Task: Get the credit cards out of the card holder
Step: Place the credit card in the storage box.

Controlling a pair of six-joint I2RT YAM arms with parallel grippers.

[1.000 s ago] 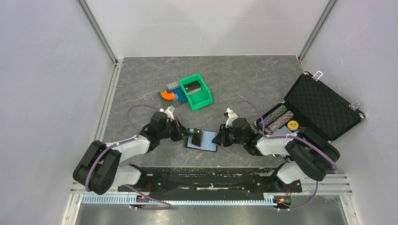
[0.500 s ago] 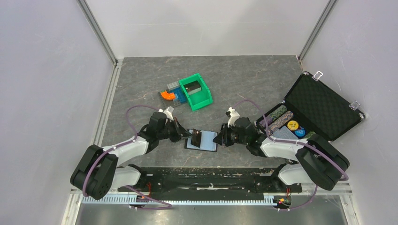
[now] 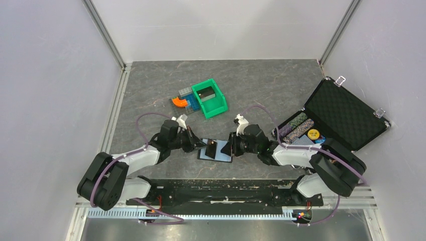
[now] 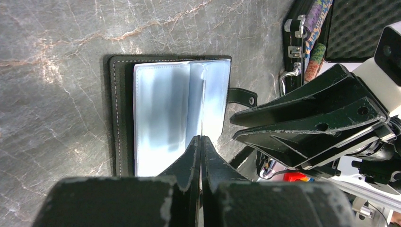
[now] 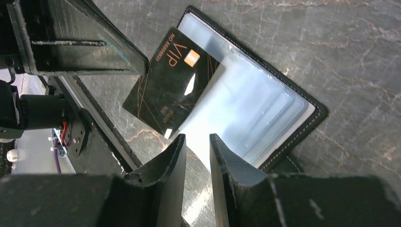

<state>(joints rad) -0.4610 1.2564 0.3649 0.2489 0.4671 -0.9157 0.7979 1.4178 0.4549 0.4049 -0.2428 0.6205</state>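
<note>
So the card holder is lying open and flat on the grey marble-look table, low centre in the top view, right between the two claws. Both clear plastic sleeves face up and look glossy blue-white, with black stitched edging all round. The left gripper is pinched completely closed on a black credit card. From its own wrist cam you only get the card edge-on, a thin line coming out from between the fingertips. From the right wrist cam you can see its face: "VIP" lettering, a little gold chip and thin orange lines. It's tilted up over the holder's left-hand sleeve in that view, in the upper middle of the frame. I honestly can't tell if its far edge is still tucked in the sleeve or already out. The right gripper sits at the bottom of its own view, with its fingers only a narrow slot apart and nothing between them, just table showing through the gap. Its tips are just beside the card's lower corner, not gripping it. Other stuff: a green bin up above centre in the top view, and an open foam-lined black case at the right with rolls of poker chips in it.
</note>
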